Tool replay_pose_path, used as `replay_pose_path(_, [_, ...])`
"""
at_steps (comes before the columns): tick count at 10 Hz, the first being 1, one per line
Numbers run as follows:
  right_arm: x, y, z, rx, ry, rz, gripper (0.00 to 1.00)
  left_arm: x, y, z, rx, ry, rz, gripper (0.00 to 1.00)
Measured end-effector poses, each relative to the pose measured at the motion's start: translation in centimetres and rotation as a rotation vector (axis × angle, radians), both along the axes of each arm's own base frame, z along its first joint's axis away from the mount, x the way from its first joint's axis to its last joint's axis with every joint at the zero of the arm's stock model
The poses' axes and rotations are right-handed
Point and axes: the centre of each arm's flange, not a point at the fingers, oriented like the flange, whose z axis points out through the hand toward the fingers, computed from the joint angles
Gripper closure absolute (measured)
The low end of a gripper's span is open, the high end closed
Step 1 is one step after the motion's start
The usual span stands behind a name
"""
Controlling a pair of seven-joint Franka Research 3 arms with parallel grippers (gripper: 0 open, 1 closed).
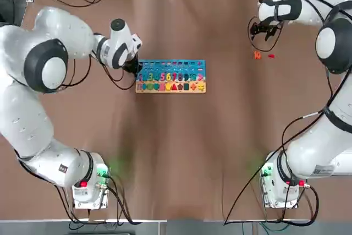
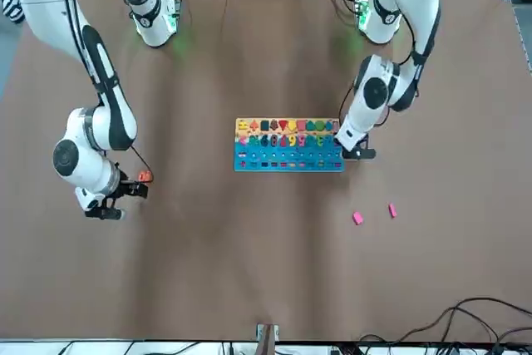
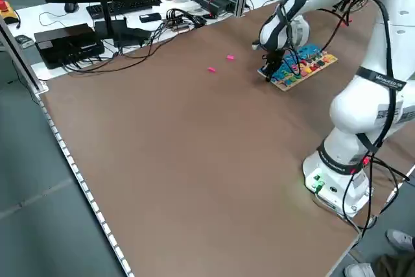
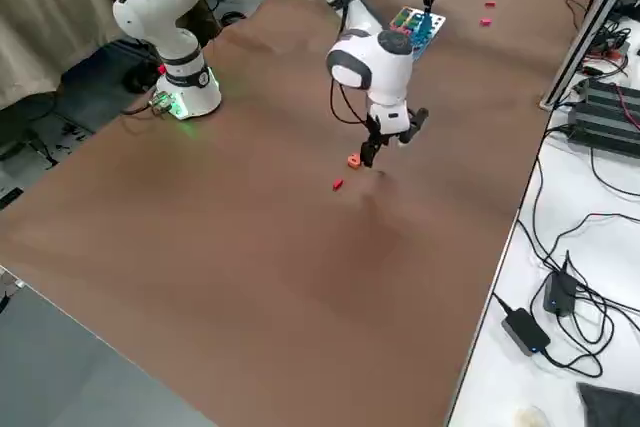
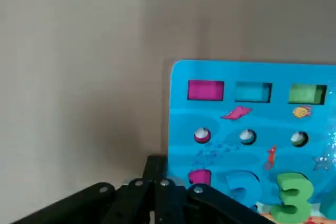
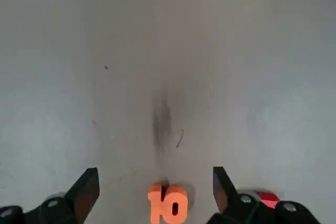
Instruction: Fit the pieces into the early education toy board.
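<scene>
The early education toy board [image 1: 171, 75] is a flat rectangle lying near the middle of the brown matte table [image 1: 181, 152], its long axis running left to right. Its far part is glossy blue with small rectangular recesses, round pegs and chunky coloured numbers; its near strip is tan wood carrying chunky coloured shapes. In the left wrist view only the board's left corner shows, with an empty slot with a pink floor, a blue 2 and a green 3, the rest cut off by the frame.

The left gripper [image 1: 132, 65] sits low at the board's left short edge, its black fingers [image 5: 152, 192] drawn together with nothing visible between them. Whether they touch the board cannot be told, since the wrist housing hides that spot from overhead.

The right gripper [image 6: 157, 192] hovers far to the right, well apart from the board, fingers spread wide. Between them on the table lies an orange piece [image 6: 167, 203] shaped like "10", thick and rounded, reading upright toward the wrist camera. Just beside it a small red piece [image 1: 270, 55] is partly hidden behind a finger in the wrist view.

2 small pink pieces [image 2: 357, 218] lie loose on the table beyond the board's left end, near each other; their exact shapes are too small to make out
</scene>
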Motion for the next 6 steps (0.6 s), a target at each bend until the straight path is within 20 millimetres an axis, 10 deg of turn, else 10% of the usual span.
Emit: replay_pose_path(6, [-2.8, -1.3, -2.9, -0.003, 0.054, -0.025, 0.26, -2.2, -12.9, -0.1, -0.048, -0.037, 0.027, 0.99])
